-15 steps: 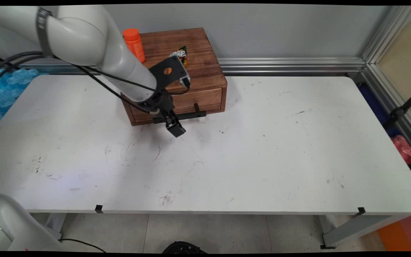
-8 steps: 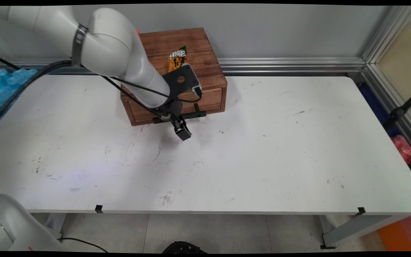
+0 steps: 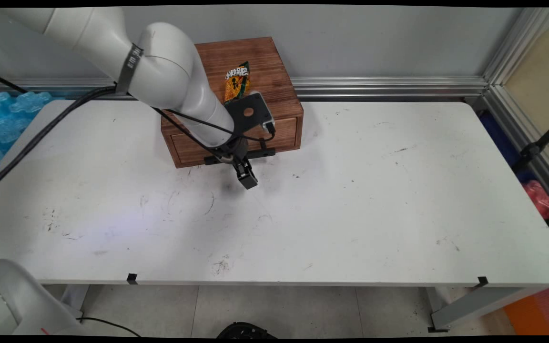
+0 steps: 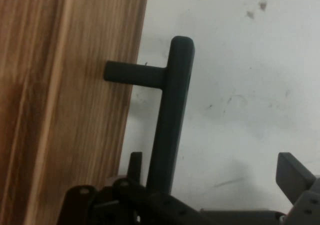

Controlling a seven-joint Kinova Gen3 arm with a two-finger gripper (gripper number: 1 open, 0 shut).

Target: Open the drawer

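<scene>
A brown wooden drawer box [image 3: 274, 90] stands at the back of the white table [image 3: 350, 200]. Its drawer front [image 4: 60, 110] carries a black bar handle [image 3: 260, 153] [image 4: 170, 120] on short posts. My gripper [image 3: 245, 177] [image 4: 212, 165] hangs low just in front of the drawer, at the handle's middle. It is open and holds nothing. In the hand view the bar runs up between the two fingers, close to the left finger [image 4: 135, 160] and well apart from the right finger [image 4: 292, 170]. An orange and green snack bag [image 3: 236, 81] lies on top of the box.
Blue bubble wrap [image 3: 3, 119] lies off the table's left end. An aluminium frame [image 3: 389, 88] runs along the wall behind, and red and blue items [image 3: 539, 195] sit beyond the right end. Black cables [image 3: 55, 124] trail from the arm over the table's left part.
The arm has swung to the right and the gripper has shifted slightly right and down in front of the drawer handle. The box and the snack bag have not moved.
</scene>
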